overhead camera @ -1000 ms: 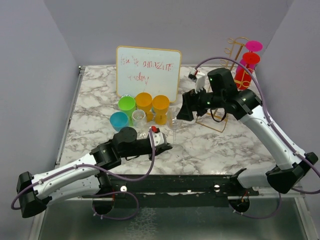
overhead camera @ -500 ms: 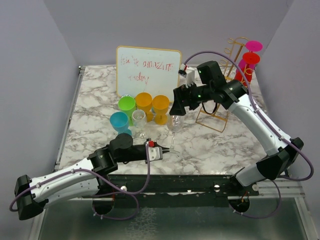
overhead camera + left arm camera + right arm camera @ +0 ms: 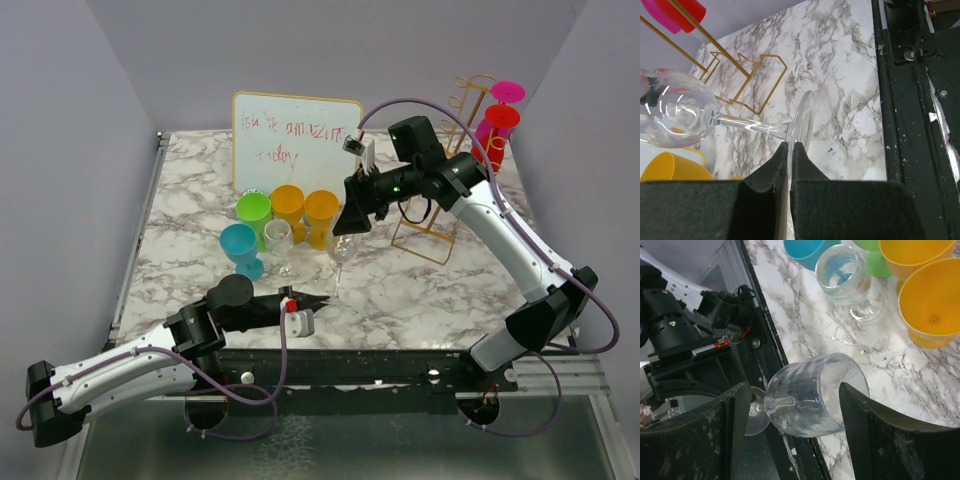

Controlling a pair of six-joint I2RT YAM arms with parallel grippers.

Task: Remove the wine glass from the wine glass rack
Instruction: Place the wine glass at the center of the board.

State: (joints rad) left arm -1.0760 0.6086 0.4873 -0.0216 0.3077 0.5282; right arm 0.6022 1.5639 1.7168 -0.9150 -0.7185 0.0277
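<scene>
Overhead, the wine glass [image 3: 341, 250] barely shows beneath the right gripper [image 3: 350, 226].

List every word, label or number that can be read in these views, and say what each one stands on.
"You're amazing": upper line of red handwriting on the whiteboard, faint, so this reading is a best guess.
"today": lower line of the same red handwriting on the whiteboard, also faint.
No other text, label, brand or number can be read in any of the views.
</scene>
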